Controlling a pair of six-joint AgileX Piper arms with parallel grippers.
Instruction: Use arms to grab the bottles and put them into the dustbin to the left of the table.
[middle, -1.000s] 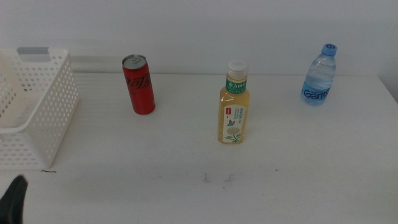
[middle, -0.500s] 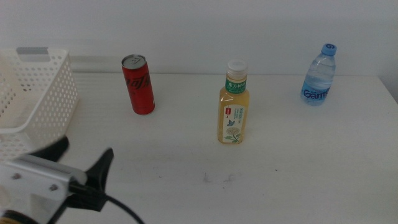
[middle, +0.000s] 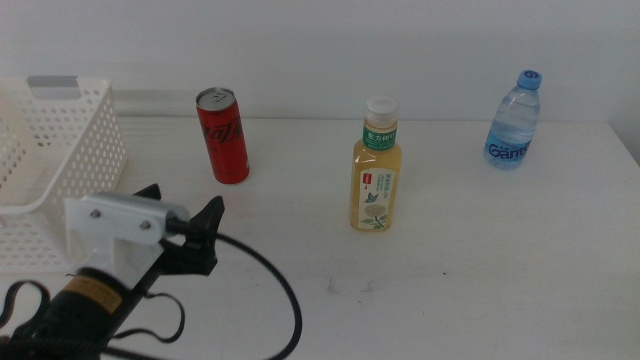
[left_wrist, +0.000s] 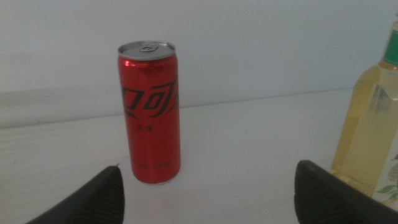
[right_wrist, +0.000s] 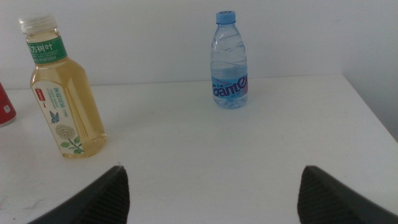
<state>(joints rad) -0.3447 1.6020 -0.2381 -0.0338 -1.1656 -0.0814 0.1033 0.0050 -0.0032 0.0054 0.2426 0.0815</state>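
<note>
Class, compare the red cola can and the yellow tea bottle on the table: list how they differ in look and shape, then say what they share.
The cola can is a slim red cylinder with a silver top; the tea bottle is see-through, yellow, narrowing to a white cap. The can carries black lettering; the bottle wears a green neck label. The can stands nearer the dustbin and the open left gripper. Both stand upright, untouched, on the table.

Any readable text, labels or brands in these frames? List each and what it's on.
"Ganten": blue label of the water bottle.
Black stylised script on the red can: not legible as letters.
Tea bottle: Chinese characters "东方树叶" on the green neck band; body label print too small to read.
</note>
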